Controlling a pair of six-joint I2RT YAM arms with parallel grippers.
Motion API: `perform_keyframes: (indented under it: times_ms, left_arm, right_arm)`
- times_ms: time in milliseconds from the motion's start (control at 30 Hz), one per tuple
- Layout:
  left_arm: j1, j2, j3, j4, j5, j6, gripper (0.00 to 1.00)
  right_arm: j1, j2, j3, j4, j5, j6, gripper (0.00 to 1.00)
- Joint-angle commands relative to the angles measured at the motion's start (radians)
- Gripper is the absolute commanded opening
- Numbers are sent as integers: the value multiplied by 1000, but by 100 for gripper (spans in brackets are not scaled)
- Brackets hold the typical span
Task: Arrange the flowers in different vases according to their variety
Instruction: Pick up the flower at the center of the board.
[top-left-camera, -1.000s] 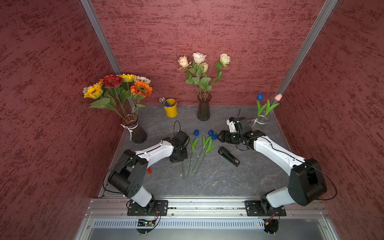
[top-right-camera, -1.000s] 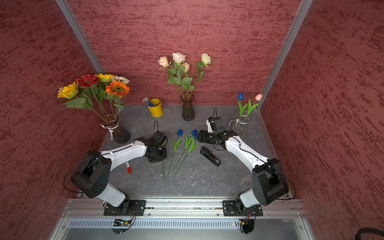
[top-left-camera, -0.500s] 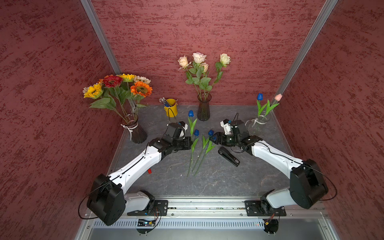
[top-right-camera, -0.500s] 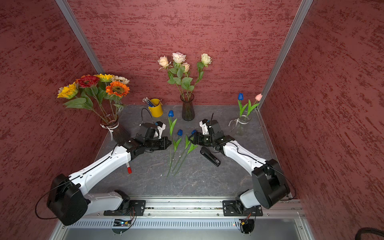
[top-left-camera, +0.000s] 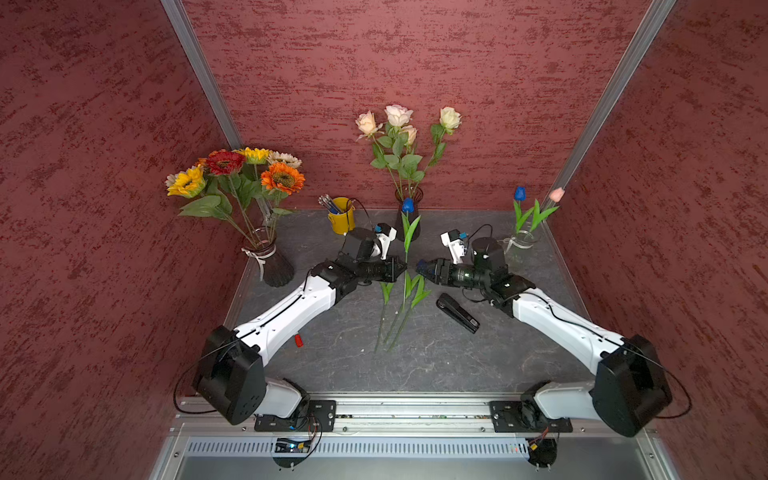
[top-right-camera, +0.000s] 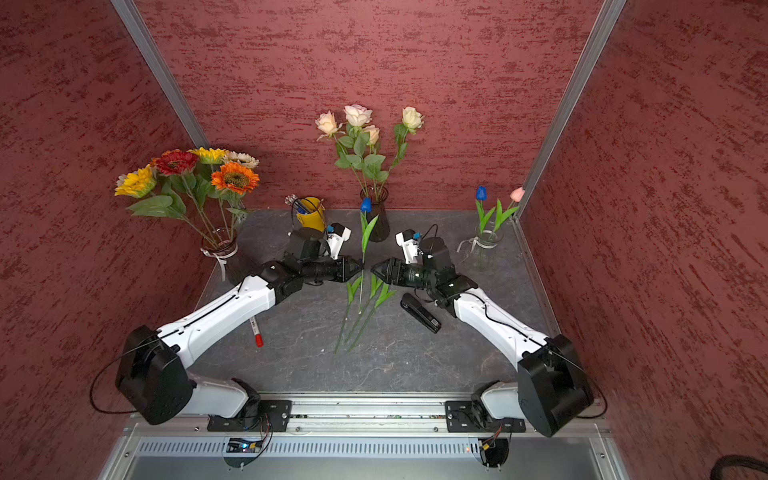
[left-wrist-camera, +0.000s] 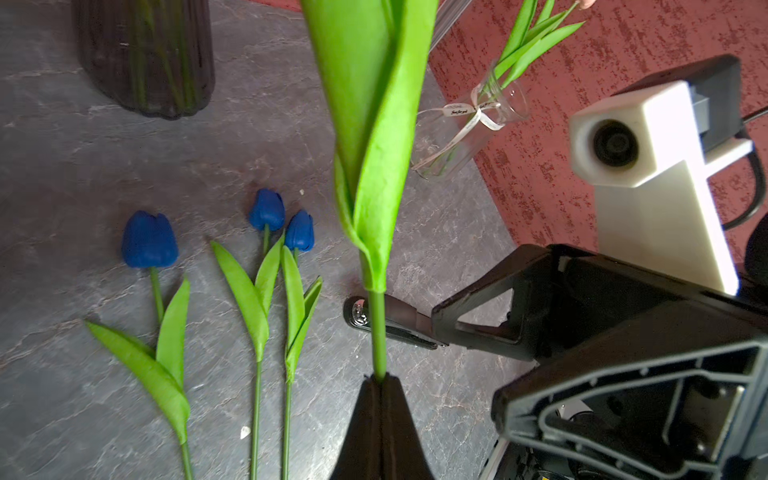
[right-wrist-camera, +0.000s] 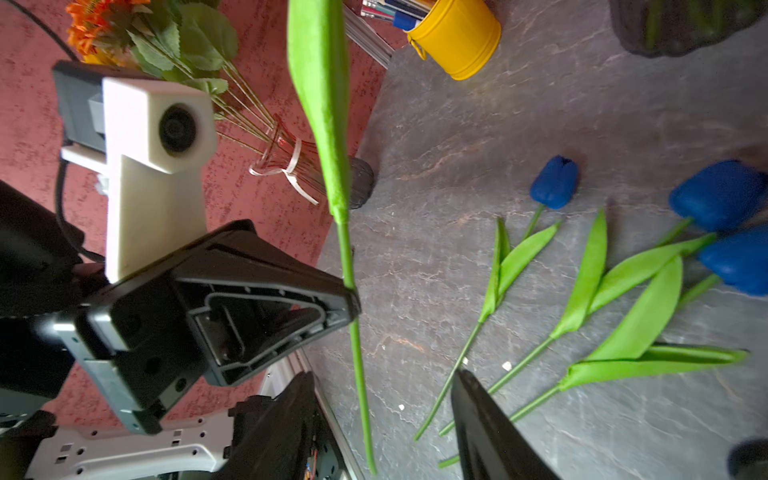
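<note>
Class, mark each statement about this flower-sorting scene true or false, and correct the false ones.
1. The left gripper is shut on the stem of an upright blue tulip. True.
2. Three more blue tulips lie on the table. True.
3. The clear vase is empty. False: it holds two tulips, one blue, one pink.
4. The roses stand in the yellow bucket. False: they stand in a dark vase; the bucket holds pens.
5. The right gripper grips that stem too. False: its jaws are open, short of the stem.
</note>
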Motion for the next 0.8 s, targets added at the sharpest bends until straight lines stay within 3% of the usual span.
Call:
perform_keyframes:
  times_ms: [0,367,767]
  left_arm:
    - [-23,15,35,17,23,10,0]
    - [-53,15,38,14,2,6,0]
    - [-76,14,31,26,-5,-1,0]
  right_arm:
    - [5,13,-14,146,-62,48,53]
    - [11,72,23,176,-67,55,48]
    - [10,119,40,239,-71,86,34]
